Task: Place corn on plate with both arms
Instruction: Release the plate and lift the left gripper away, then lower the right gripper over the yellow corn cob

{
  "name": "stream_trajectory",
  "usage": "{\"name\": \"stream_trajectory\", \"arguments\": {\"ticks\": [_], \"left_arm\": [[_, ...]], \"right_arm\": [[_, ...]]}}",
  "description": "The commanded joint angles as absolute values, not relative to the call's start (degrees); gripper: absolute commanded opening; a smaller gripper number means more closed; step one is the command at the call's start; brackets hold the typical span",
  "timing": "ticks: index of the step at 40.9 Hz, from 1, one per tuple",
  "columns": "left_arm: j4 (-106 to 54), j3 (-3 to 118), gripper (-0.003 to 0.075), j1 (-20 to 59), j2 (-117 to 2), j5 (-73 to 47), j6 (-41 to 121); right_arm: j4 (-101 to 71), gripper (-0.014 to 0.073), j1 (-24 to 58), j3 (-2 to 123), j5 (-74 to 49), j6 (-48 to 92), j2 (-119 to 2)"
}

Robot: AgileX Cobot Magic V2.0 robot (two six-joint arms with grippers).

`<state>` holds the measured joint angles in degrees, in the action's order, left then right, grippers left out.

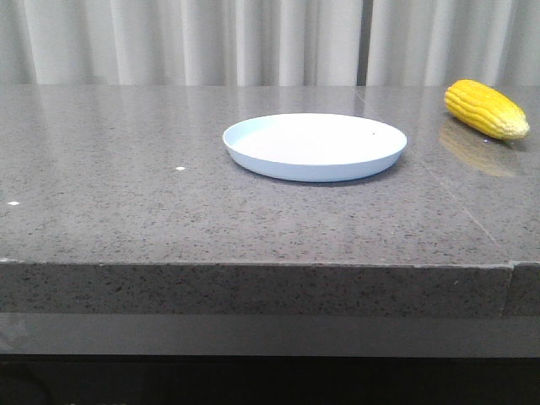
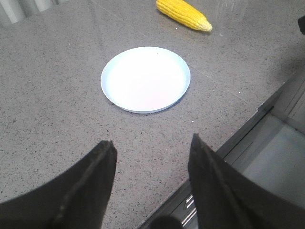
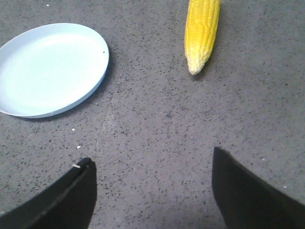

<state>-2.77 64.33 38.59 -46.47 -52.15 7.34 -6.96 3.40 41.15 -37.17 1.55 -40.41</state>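
Plainly, yellow corn (image 1: 487, 110) tapers pale beside the plate (image 1: 314, 148); both grippers' fingers (image 2: 90, 186) (image 3: 248, 191) apart.

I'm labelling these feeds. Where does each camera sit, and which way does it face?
Front: at table-edge height, facing forward at the plate and the corn far right; no robot parts visible.
Left wrist: above the open left claw, looking down across the countertop.
Right wrist: above the open right claw, looking down at the corn's tip.
All share plate and corn.
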Motion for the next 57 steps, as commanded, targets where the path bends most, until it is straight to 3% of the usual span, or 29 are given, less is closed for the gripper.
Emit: {"name": "stream_trajectory", "arguments": {"ticks": [1, 5, 33, 57], "left_arm": [[-2.9, 65.6, 0.0357, 39.0, -46.2, -48.6, 6.9], [-2.9, 65.6, 0.0355, 39.0, -46.2, -48.6, 6.9], [-2.9, 65.6, 0.0355, 39.0, -46.2, -48.6, 6.9], [-2.9, 65.6, 0.0355, 39.0, -46.2, -48.6, 6.9]], "right_arm": [[-4.2, 0.0583, 3.4, 46.5, -35.1, 2.0, -44.5], [-3.8, 0.0643, 3.4, 51.1, -36.5, 2.0, -50.1], [-6.4, 0.0636, -3.7, 87.7, -39.4, 0.5, -95.0], [-12.1, 0.0636, -4.8, 100.1, -35.3, 0.5, -111.4]]}}
